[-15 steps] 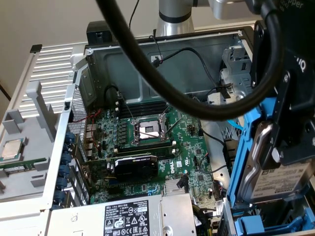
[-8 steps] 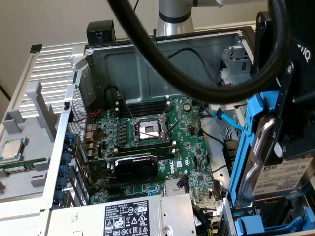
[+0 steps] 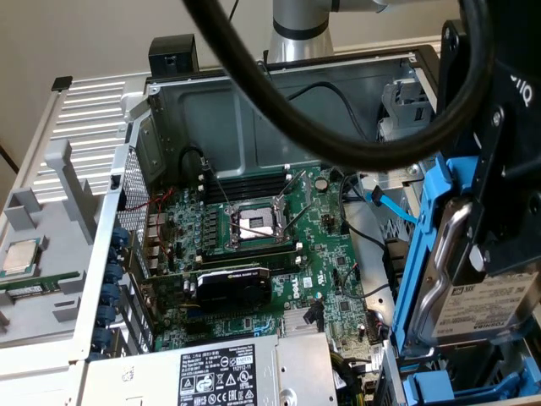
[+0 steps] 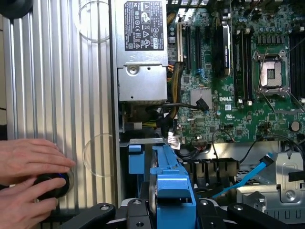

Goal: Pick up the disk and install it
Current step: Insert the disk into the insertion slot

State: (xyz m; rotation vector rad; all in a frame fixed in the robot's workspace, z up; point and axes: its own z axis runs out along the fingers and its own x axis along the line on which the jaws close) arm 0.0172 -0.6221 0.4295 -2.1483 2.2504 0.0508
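Exterior view: gripper (image 3: 494, 161) clenched on the disk (image 3: 473, 292), held upright at 4 o'clock, above the blue bay (image 3: 452, 387). Wrist view alone: two hands (image 4: 28, 179) at 8 o'clock on the ribbed panel (image 4: 57, 71).

This looked like a computer repair workshop or robotics lab. An opened desktop computer case (image 3: 254, 93) lay on its side, its green motherboard (image 3: 279, 245) bare, with an empty processor socket (image 3: 256, 225), a black graphics card (image 3: 232, 288) and a labelled power supply (image 4: 142, 47) in view. Beside the case sat a ribbed grey metal panel (image 4: 57, 95), where a person's hands (image 4: 28, 181) rested. A robot arm's silver base (image 3: 300, 30) rose behind the case.
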